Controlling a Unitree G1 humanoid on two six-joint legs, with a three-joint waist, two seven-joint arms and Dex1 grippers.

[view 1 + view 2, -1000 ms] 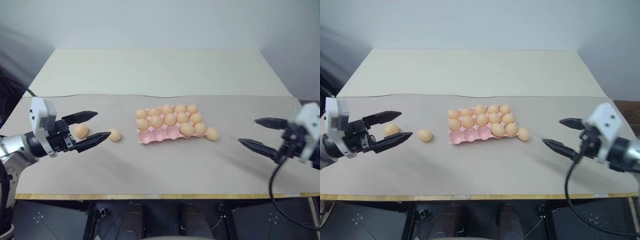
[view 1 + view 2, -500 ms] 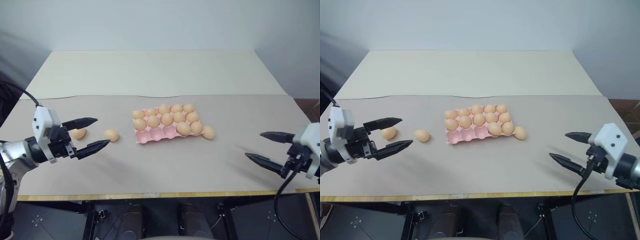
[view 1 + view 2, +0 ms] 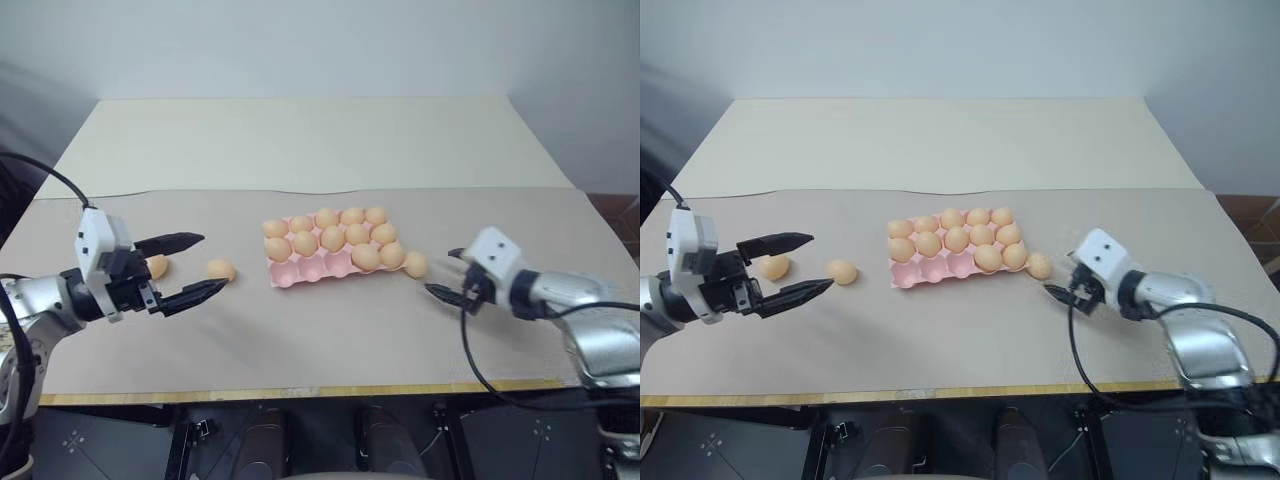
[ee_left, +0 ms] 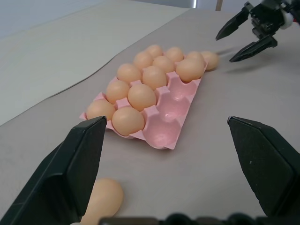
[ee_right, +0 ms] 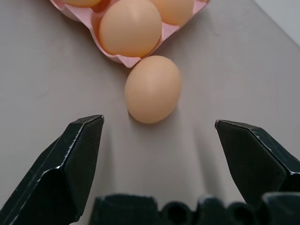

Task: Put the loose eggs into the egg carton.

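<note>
Now | left tool [image 3: 196,267] released | right tool [image 5: 159,164] released, facing loose egg [image 5: 153,89] | carton's three left front cups empty

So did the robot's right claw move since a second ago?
Yes. The right gripper has swung in from the table's right edge toward the egg carton, and now hangs open just beside the loose egg at the carton's right corner.

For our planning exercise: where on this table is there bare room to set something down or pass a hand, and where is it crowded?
Free: the cream tabletop behind the egg carton, and the grey mat's front strip between the left gripper and right gripper. Crowded: the carton's right corner, where a loose egg lies beside it, and left of the carton, with two loose eggs.
</note>
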